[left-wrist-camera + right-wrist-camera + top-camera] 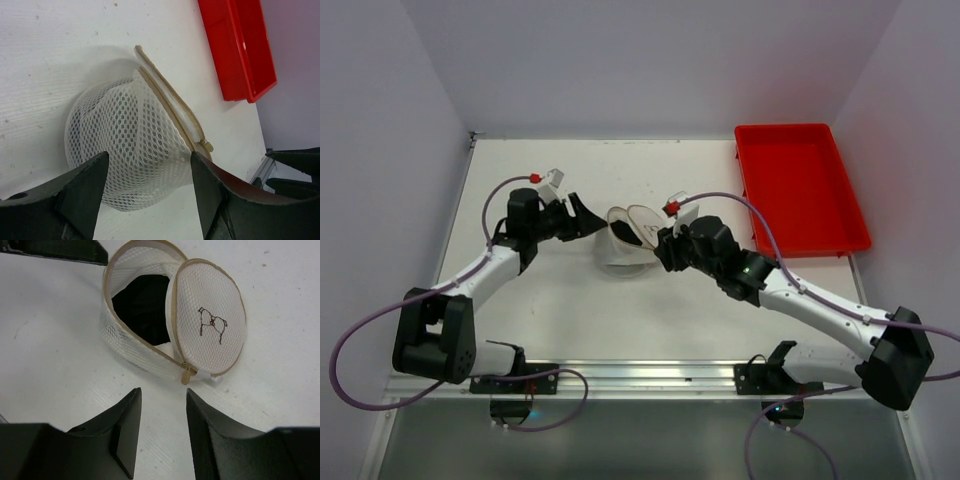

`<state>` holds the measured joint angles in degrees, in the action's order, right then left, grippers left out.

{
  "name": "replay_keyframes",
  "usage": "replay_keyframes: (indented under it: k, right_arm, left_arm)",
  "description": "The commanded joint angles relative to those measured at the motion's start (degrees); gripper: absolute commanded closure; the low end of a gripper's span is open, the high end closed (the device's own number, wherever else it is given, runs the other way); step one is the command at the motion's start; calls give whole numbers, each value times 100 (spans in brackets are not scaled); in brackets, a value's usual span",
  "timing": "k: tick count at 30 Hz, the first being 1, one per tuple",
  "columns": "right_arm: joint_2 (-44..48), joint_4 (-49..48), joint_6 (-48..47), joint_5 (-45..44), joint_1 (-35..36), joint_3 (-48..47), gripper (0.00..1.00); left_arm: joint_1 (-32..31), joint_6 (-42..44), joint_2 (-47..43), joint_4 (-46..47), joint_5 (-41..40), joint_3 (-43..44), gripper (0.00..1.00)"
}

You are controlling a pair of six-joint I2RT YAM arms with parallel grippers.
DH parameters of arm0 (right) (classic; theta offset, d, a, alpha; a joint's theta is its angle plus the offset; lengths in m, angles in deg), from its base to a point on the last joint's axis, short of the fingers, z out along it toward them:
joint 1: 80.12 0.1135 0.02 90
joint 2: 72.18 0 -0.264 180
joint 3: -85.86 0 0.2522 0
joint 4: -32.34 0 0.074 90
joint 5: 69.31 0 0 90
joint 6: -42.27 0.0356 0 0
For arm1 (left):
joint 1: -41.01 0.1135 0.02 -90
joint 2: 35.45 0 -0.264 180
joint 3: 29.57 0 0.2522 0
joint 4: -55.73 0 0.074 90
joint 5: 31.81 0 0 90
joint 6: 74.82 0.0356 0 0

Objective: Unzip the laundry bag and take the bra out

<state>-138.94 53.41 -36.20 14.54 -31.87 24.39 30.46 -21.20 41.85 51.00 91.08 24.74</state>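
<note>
The cream-white mesh laundry bag (617, 250) lies at the table's middle, unzipped. Its round lid (210, 320) with a small dark print stands swung open, and the tan zipper pull (187, 374) hangs at its lower edge. The black bra (142, 307) shows inside the opening, and in the top view (628, 235). My left gripper (582, 215) is open just left of the bag; the bag's mesh wall (135, 145) sits between its fingers (82, 192). My right gripper (660, 243) is open and empty just right of the bag, a little short of the zipper pull.
A red plastic tray (800, 190) stands at the back right, also in the left wrist view (240, 47). White walls close in the table at the back and sides. The arm bases and cables run along the near edge.
</note>
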Motion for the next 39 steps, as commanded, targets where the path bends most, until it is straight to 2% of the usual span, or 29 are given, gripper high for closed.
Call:
replay_keyframes:
  k: [1,8,12,16,17,19,20,23,24,25,30,34,37,38,39]
  right_arm:
    - [-292,-141,87,-536,0,-414,57]
    - [-1751,104,-177,-861,-9,-1504,53]
    - [-2637,376,-46,-1150,-52,-2189,50]
    - [-3209,429,-37,-1125,-79,-2559,49]
    - [-3316,464,-54,-1108,-88,-2638,49]
    - [-3561,578,-63,-1229,-79,-2840,48]
    - [-3624,596,-54,-1291,-79,-2885,49]
    - [-3756,631,-28,-1729,-79,-2981,53]
    - [-3791,640,-28,-1818,-79,-3051,56]
    - [-3826,666,-54,-1906,-79,-3095,66]
    - [-4073,500,-344,-2004,-87,-3622,90]
    - [-4152,264,-799,-1916,-70,-4299,100]
    - [-3986,-463,-1108,-1364,-70,-4371,100]
    - [-3889,-650,-1353,-1110,-79,-4170,100]
    - [-3662,-948,-1407,-829,-79,-4012,100]
  left_arm:
    - [-88,26,-57,362,140,101,30]
    - [-281,140,391,134,-45,435,27]
    - [-281,184,506,186,-203,330,35]
    - [-281,140,418,344,-335,137,55]
    - [-281,114,383,370,-379,59,64]
    - [-281,79,313,432,-423,14,75]
    - [-281,61,295,450,-467,-47,85]
    - [-281,-35,207,572,-520,-223,100]
    - [-281,-71,207,651,-546,-258,100]
    - [-281,-175,181,721,-546,-328,100]
    - [-281,-633,-30,1476,-590,-908,100]
    - [-281,-1211,-241,1996,-669,-1408,100]
    - [-325,-1756,-434,2759,-678,-1944,100]
    - [-325,-1880,-478,3205,-608,-2059,91]
    - [-325,-1960,-531,3366,-599,-2147,77]
